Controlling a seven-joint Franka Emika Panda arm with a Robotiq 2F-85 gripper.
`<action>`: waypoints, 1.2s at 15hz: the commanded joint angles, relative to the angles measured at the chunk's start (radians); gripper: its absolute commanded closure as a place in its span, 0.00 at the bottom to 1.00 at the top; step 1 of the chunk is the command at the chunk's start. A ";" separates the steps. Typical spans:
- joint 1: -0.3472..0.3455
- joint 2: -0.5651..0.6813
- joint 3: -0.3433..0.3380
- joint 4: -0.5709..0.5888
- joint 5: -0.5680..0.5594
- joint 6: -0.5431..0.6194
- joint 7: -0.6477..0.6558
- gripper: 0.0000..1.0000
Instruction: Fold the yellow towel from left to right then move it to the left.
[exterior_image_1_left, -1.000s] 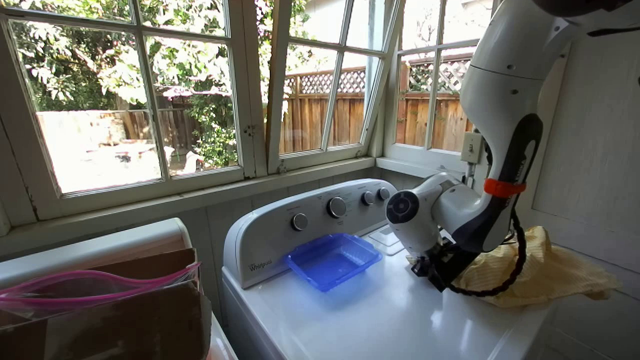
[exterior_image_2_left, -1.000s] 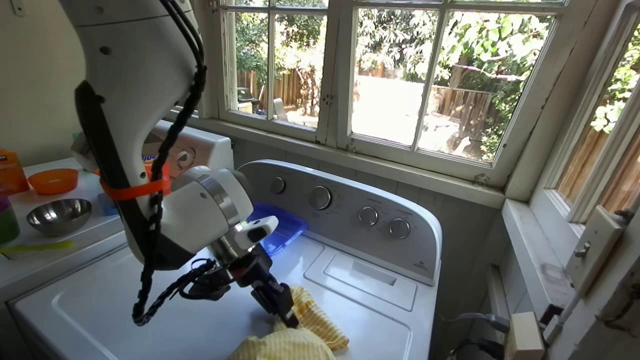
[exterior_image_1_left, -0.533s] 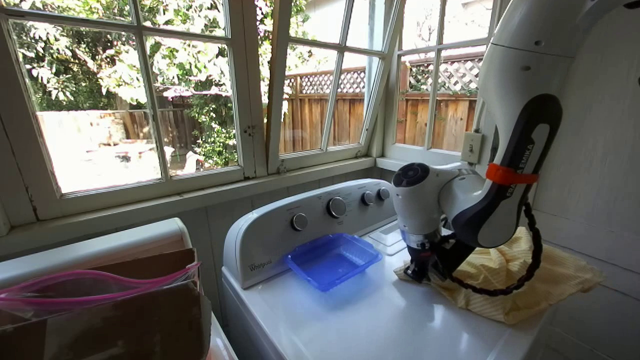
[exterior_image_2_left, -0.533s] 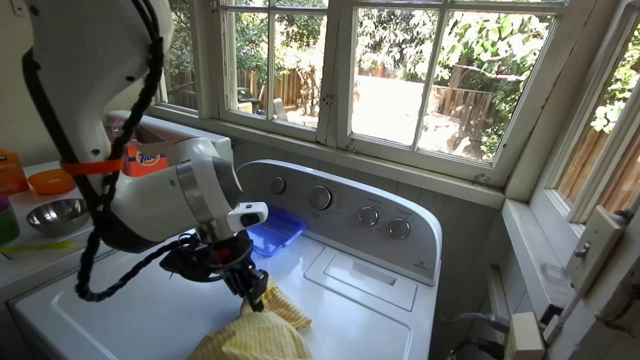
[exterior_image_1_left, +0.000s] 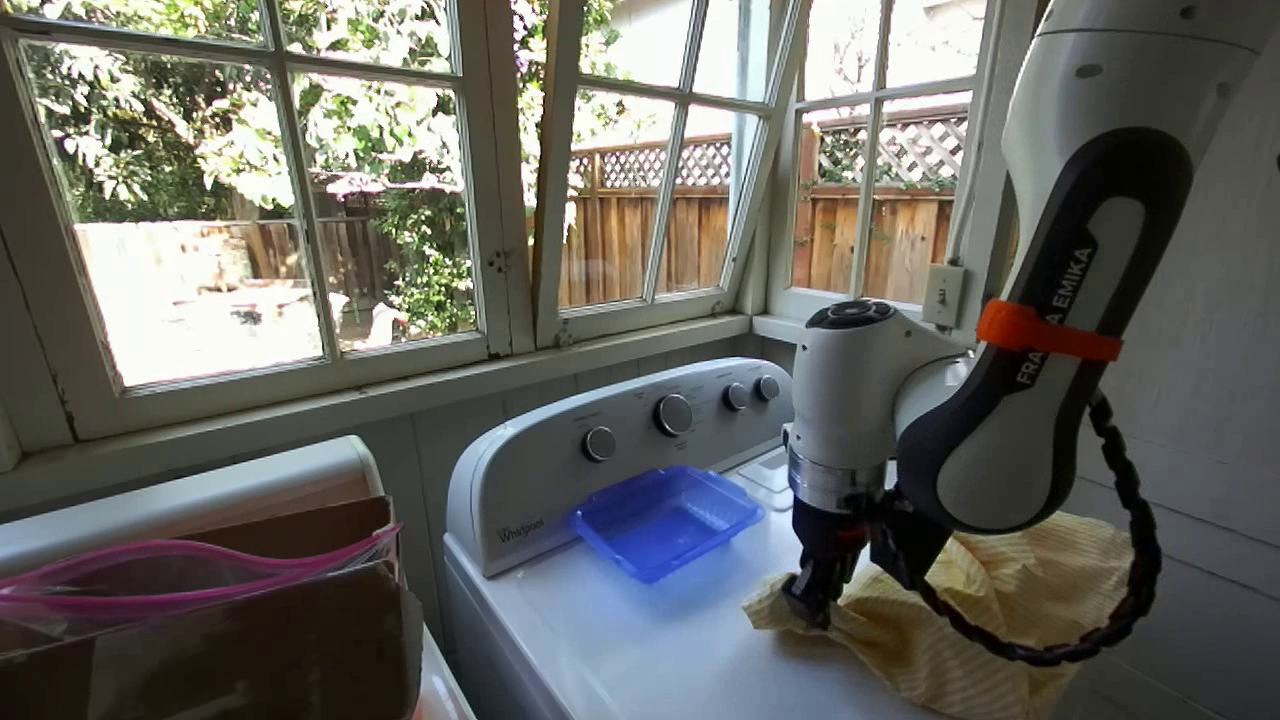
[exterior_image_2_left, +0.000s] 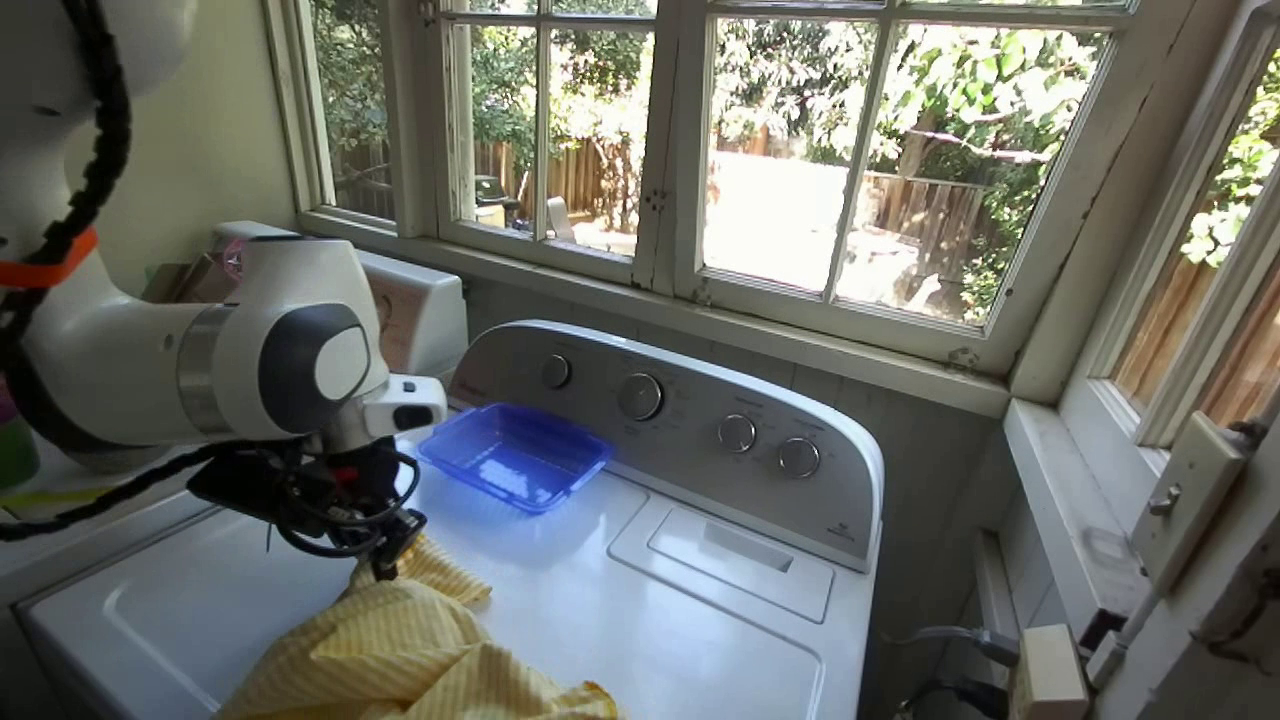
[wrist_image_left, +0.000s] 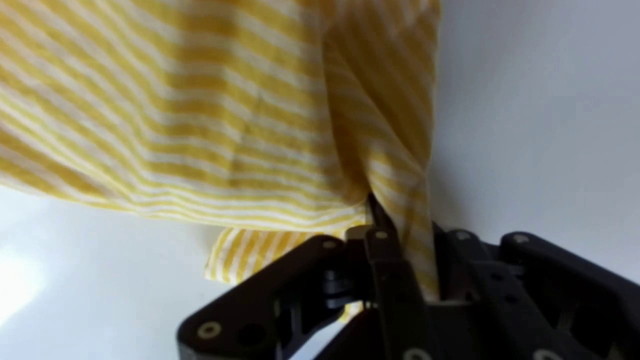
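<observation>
Starting right at the gripper (wrist_image_left: 407, 227): squeezed down narrow, holding a gathered strip of the yellow towel (wrist_image_left: 200, 125). Showing a short flap past the grip and a big striped sheet spreading off the other way. Nipped close to an end, presumably so as to tow the rest along rather than ball it up. Pointed down and low over the white machine top (exterior_image_1_left: 620, 640) in both exterior views, so probably meant for dragging, not lifting.

As for that towel: sprawled across the same top, rumpled, maybe partly doubled over, and running out beneath the looped cable (exterior_image_1_left: 1035, 655). Can't tell resting from hovering with that loop, so worth watching for a snag. Hard to call the fold finished or half done from here; would bet on the sideways move as the step in hand, with some edge tidying likely needed after.

Next out, the blue tray (exterior_image_1_left: 660, 525), just in front of the control panel (exterior_image_1_left: 640, 450). Probably parked back there to leave sliding room up front. Then a cardboard box (exterior_image_1_left: 250, 650), apparently on the neighbouring machine (exterior_image_1_left: 180, 505), well apart from the cloth, so no bother. Beyond all that, a window (exterior_image_1_left: 683, 97) swung ajar, maybe for air, and a wooden fence (exterior_image_1_left: 610, 220) outside.
</observation>
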 joint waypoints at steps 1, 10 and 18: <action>-0.151 0.020 0.260 -0.048 0.275 0.060 -0.268 0.98; -0.573 0.159 0.858 0.093 0.633 -0.097 -0.703 0.65; -1.065 0.039 1.207 0.204 0.679 -0.415 -0.638 0.05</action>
